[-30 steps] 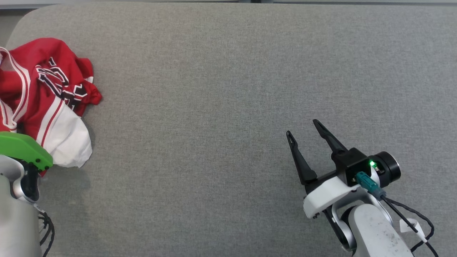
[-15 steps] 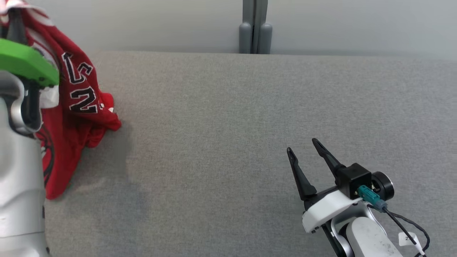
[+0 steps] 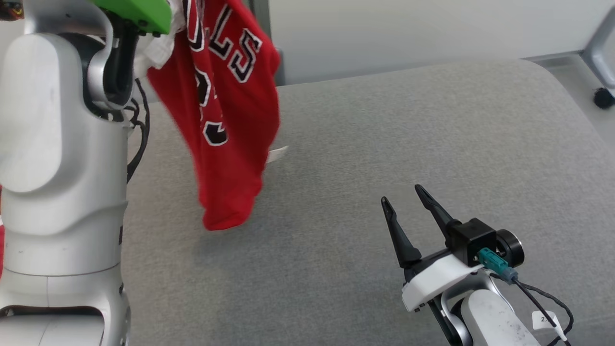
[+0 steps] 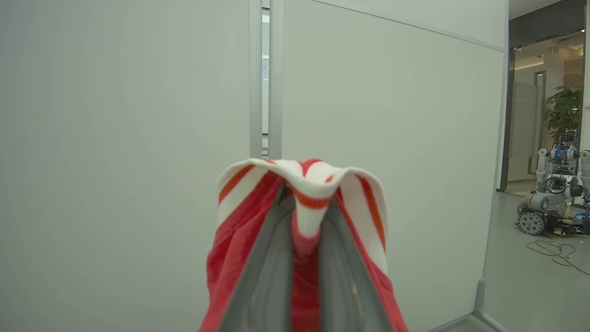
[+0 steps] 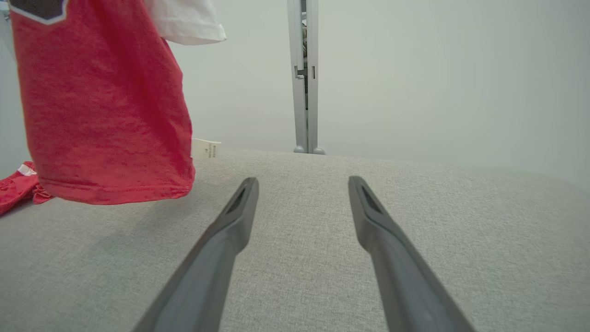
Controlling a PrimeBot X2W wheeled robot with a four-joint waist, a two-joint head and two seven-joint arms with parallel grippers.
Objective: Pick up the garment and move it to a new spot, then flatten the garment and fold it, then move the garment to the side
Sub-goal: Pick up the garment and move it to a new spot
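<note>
The garment (image 3: pixel 226 110), a red jersey with black-and-white lettering and white trim, hangs in the air from my raised left arm, its hem just above the grey surface. In the left wrist view my left gripper (image 4: pixel 304 198) is shut on a bunched red-and-white striped edge of the garment (image 4: pixel 306 180), which drapes over both fingers (image 4: pixel 267 276). My right gripper (image 3: pixel 401 193) stands open low over the surface at the right, well clear of the cloth. From the right wrist its fingers (image 5: pixel 235 221) frame bare fabric, with the garment (image 5: pixel 106 115) hanging at the upper left.
The grey padded table (image 3: pixel 408 120) has rounded corners and ends at a pale wall with a grey post (image 5: pixel 304 78). A chair caster (image 3: pixel 603 96) is off the far right corner. A white tag (image 3: pixel 277 154) dangles behind the jersey. Another robot (image 4: pixel 548 203) stands down the hall.
The head camera has tilted and turned. My left arm has lifted the garment off the surface and carried it rightward, so it now hangs free. The right gripper stays open.
</note>
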